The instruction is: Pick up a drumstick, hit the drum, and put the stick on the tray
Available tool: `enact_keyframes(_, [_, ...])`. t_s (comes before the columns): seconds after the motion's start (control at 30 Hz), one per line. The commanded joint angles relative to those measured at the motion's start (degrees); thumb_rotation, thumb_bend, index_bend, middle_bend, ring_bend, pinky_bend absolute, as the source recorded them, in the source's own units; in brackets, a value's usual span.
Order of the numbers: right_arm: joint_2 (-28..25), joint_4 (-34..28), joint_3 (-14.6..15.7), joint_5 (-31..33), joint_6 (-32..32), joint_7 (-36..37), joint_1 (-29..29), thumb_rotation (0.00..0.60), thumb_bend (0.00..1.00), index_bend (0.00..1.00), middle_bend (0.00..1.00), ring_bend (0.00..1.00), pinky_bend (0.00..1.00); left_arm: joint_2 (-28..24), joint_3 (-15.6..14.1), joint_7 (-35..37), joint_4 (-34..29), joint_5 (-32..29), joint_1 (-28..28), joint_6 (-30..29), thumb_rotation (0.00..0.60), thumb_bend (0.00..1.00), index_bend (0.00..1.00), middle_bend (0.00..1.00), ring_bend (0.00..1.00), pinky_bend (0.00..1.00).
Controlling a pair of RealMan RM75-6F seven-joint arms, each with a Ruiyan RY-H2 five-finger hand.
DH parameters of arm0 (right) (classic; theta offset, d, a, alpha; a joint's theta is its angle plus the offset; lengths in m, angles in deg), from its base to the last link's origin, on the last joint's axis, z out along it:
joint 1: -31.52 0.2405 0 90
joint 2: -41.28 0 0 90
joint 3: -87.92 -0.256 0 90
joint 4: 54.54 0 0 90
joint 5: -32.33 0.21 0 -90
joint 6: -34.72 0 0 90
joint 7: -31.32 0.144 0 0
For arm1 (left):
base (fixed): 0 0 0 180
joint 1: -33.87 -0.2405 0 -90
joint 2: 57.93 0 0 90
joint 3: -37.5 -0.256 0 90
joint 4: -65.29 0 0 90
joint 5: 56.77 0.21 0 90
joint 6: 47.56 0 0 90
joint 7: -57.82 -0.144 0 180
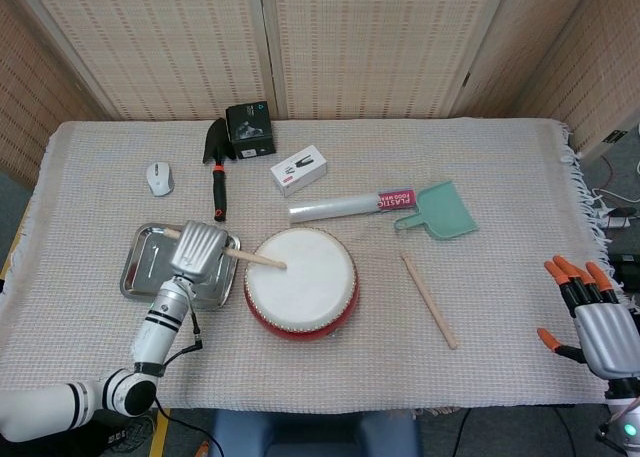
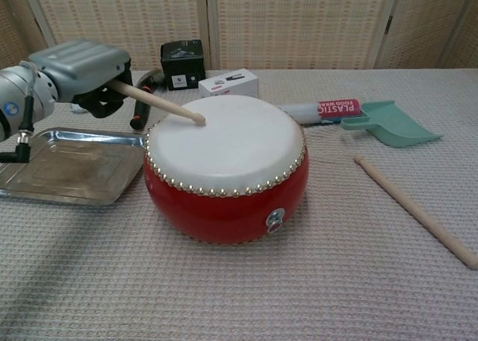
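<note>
My left hand (image 1: 200, 250) (image 2: 78, 72) grips a wooden drumstick (image 1: 253, 260) (image 2: 158, 104) above the right part of the metal tray (image 1: 138, 260) (image 2: 45, 178). The stick slopes down to the right and its tip rests on the white head of the red drum (image 1: 301, 282) (image 2: 225, 166), near the left edge. A second drumstick (image 1: 429, 300) (image 2: 414, 210) lies loose on the cloth to the right of the drum. My right hand (image 1: 596, 320) hangs at the table's right front corner, fingers spread, holding nothing.
Behind the drum lie a roll of plastic wrap (image 1: 350, 207), a teal scoop (image 1: 441, 213), a white box (image 1: 299, 169), a black box (image 1: 249, 129), a black-and-red trowel (image 1: 217, 167) and a white mouse (image 1: 159, 178).
</note>
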Motion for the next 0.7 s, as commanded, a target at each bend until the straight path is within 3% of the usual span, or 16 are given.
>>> enact_keyframes(0.03, [-0.05,0.04,-0.02,-0.04,0.14,0.10,-0.07,0.600,0.21,0.00,0.02,0.00,0.00,-2.95,3.78,14.84,-2.47,-1.92,-3.65,-1.82,0.600,0.70,1.00,1.00,0.99,1.00])
enact_keyframes(0.43, [0.21,0.67,-0.15,0.28,-0.81,0.36,0.44,0.600,0.21,0.00,0.02,0.00,0.00,-0.63,-1.80,18.49,10.77,-0.74,-6.88,2.24,0.600,0.70,1.00,1.00,0.98,1.00])
enact_keyframes(0.7, [0.32,0.63,-0.26,1.09,-1.04,-0.02,0.35,0.600,0.21,0.00,0.02,0.00,0.00,1.70,-2.61,19.38,17.38,-0.43,-5.67,7.63,0.600,0.68,1.00,1.00,0.96,1.00])
